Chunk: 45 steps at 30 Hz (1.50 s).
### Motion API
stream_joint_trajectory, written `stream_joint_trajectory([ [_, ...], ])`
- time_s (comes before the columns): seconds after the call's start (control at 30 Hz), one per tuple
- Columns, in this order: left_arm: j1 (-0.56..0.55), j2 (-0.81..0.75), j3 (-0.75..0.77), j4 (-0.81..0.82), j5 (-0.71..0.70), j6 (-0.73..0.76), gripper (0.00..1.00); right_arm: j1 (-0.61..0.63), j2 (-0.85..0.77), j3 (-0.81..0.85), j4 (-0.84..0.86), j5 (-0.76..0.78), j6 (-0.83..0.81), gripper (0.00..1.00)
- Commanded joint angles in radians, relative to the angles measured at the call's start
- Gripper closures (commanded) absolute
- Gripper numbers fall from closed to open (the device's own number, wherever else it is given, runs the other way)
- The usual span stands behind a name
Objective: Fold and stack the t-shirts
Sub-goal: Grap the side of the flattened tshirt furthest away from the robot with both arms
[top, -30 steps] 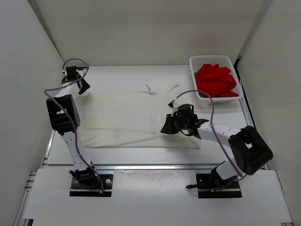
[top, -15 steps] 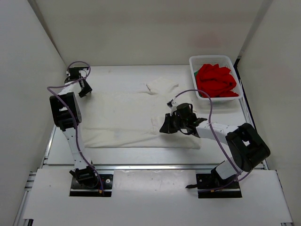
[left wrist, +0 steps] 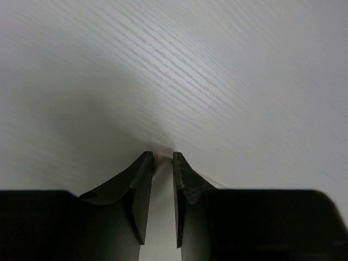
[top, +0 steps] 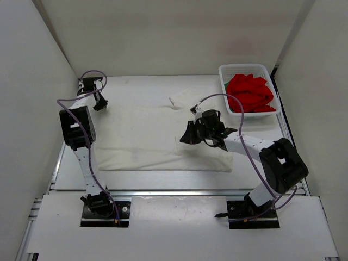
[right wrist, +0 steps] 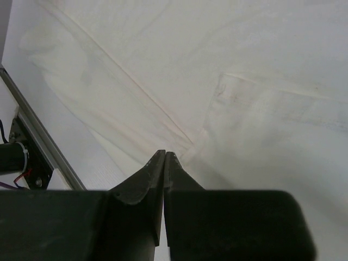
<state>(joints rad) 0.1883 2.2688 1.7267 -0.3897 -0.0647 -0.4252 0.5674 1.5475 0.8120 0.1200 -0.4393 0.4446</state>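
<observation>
i log white t-shirt (top: 144, 136) lying mostly flat mid-table, red t-shirt (top: 249, 93) heaped in basket (top: 223, 70) at 1 o'clock, nothing stacked; right gripper (right wrist: 164, 154) pressed together over the white cloth, left gripper (left wrist: 163, 157) at 10 o'clock narrowly parted, perhaps nipping its edge.

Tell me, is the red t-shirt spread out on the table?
No, the red t-shirt sits bunched inside the white basket at the far right.

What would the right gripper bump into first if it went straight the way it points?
The white t-shirt: the right gripper aims down at it, seemingly very close.
</observation>
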Motion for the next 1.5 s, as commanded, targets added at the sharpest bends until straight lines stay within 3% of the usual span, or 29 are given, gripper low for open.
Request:
stream_joint_trajectory([
  [0.0,-0.015,0.020,0.022,-0.024,0.023,-0.007,0.72,-0.003,0.039,0.061,0.021,-0.010,-0.001,0.97],
  [0.23,-0.009,0.000,0.017,-0.023,-0.007,-0.014,0.99,-0.069,0.149,0.208,0.035,0.045,-0.010,0.73],
  [0.4,0.006,-0.089,-0.071,0.029,0.003,-0.056,1.00,-0.155,0.351,0.449,-0.026,0.229,-0.066,0.68],
  [0.6,0.004,-0.175,-0.154,0.071,0.037,-0.067,1.00,-0.244,0.792,1.094,-0.391,0.395,-0.145,0.64],
  [0.7,0.002,-0.189,-0.186,0.095,0.061,-0.089,1.00,-0.271,1.074,1.669,-0.728,0.435,-0.170,0.58],
  [0.77,-0.003,-0.187,-0.190,0.103,0.065,-0.106,1.00,-0.290,1.295,1.993,-0.862,0.400,-0.153,0.51],
  [0.87,-0.001,-0.175,-0.197,0.112,0.092,-0.115,1.00,-0.333,1.160,1.697,-0.670,0.295,-0.109,0.44],
  [0.93,-0.004,-0.160,-0.178,0.101,0.088,-0.113,1.00,-0.340,1.119,1.626,-0.617,0.278,-0.101,0.37],
  [1.07,0.002,-0.147,-0.167,0.103,0.098,-0.112,1.00,-0.354,1.282,1.913,-0.720,0.141,-0.037,0.37],
  [1.17,0.013,-0.150,-0.171,0.107,0.111,-0.116,1.00,-0.350,1.234,1.762,-0.633,0.059,0.017,0.44],
  [1.2,0.011,-0.150,-0.177,0.110,0.106,-0.116,1.00,-0.344,1.226,1.741,-0.620,0.045,0.013,0.52],
  [1.27,0.016,-0.158,-0.174,0.109,0.112,-0.121,1.00,-0.334,1.240,1.782,-0.637,0.053,0.008,0.61],
  [1.37,0.025,-0.167,-0.181,0.120,0.126,-0.129,1.00,-0.331,1.270,1.855,-0.694,0.060,-0.010,0.61],
  [1.47,0.020,-0.170,-0.180,0.117,0.125,-0.124,1.00,-0.324,1.260,1.860,-0.680,0.054,-0.012,0.82],
])
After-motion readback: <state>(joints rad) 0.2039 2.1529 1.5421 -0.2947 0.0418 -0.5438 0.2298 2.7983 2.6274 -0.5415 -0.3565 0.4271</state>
